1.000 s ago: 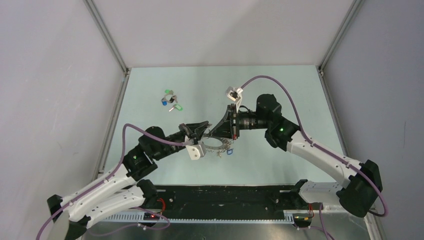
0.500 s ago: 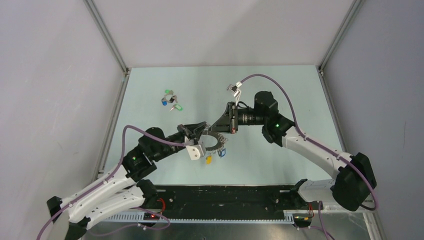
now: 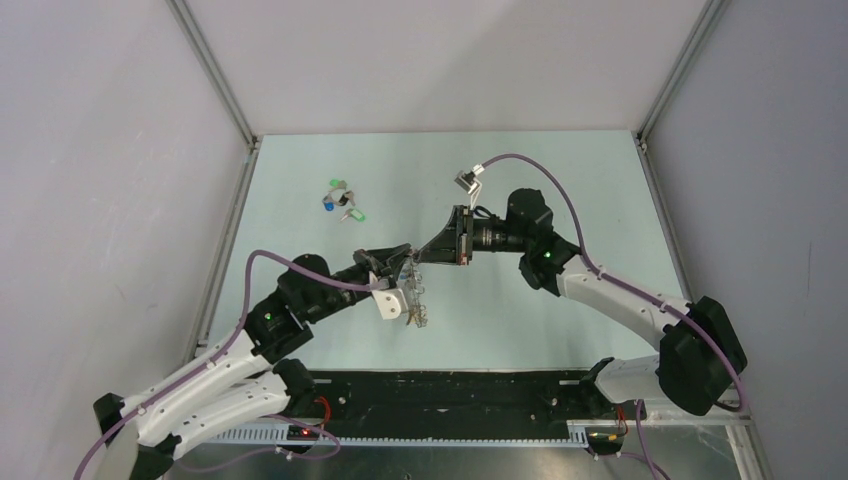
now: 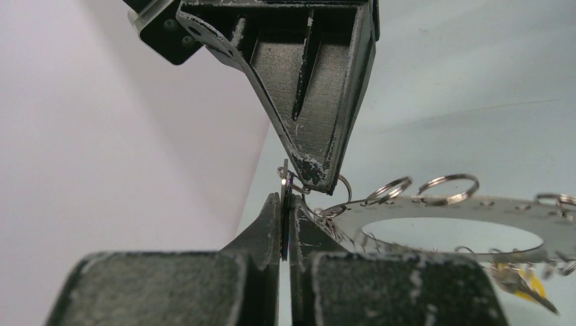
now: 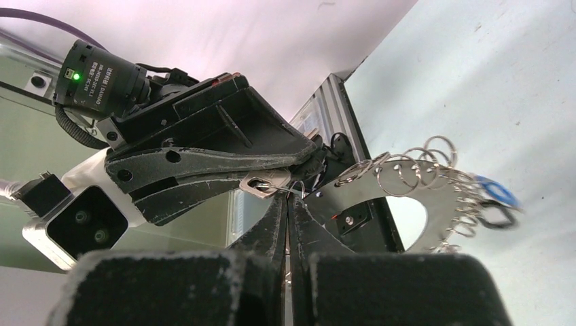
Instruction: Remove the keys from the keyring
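Observation:
The grey keyring (image 3: 416,297) hangs edge-on between my two grippers, above the table. In the left wrist view its flat disc (image 4: 475,216) shows wire loops along the rim and a yellow tag (image 4: 524,286) beneath. My left gripper (image 4: 285,198) is shut on a thin silver key (image 5: 262,185) seen edge-on. My right gripper (image 5: 288,198) is shut on the small wire loop (image 4: 337,197) that joins this key to the disc (image 5: 380,197). Both grippers' tips touch. Blue and black tags (image 5: 494,195) hang from the ring's far side.
A small heap of loose keys with green and blue tags (image 3: 340,200) lies on the table at the back left. Metal frame rails (image 3: 228,235) run along the table's left and right sides. Both arms' bases sit at the near edge.
The keyring has turned from lying flat to hanging edge-on and shifted left. My right gripper has moved slightly toward the back, staying beside my left gripper's tips. The hanging tags swung under.

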You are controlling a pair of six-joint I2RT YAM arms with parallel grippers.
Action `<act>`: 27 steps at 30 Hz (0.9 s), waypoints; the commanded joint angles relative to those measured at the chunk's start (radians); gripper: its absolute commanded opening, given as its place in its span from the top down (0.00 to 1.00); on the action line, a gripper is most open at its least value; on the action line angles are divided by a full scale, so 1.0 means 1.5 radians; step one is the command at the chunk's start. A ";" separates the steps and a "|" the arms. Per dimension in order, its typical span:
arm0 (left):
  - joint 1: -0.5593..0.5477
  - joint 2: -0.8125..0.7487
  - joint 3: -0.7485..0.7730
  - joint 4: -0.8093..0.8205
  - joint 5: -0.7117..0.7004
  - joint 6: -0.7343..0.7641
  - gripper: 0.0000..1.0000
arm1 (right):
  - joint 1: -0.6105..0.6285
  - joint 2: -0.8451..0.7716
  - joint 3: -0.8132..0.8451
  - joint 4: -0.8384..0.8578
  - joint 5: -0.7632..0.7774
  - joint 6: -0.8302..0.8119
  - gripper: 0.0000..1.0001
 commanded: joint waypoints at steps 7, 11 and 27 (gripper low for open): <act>-0.006 -0.024 0.019 0.123 0.026 0.013 1.00 | -0.021 -0.079 -0.018 -0.072 0.038 -0.145 0.69; -0.006 -0.024 0.019 0.123 0.028 0.013 1.00 | -0.021 -0.112 -0.018 -0.108 0.053 -0.208 0.60; -0.006 -0.023 0.019 0.122 0.038 0.008 1.00 | 0.088 -0.193 -0.018 -0.114 0.195 -0.538 0.65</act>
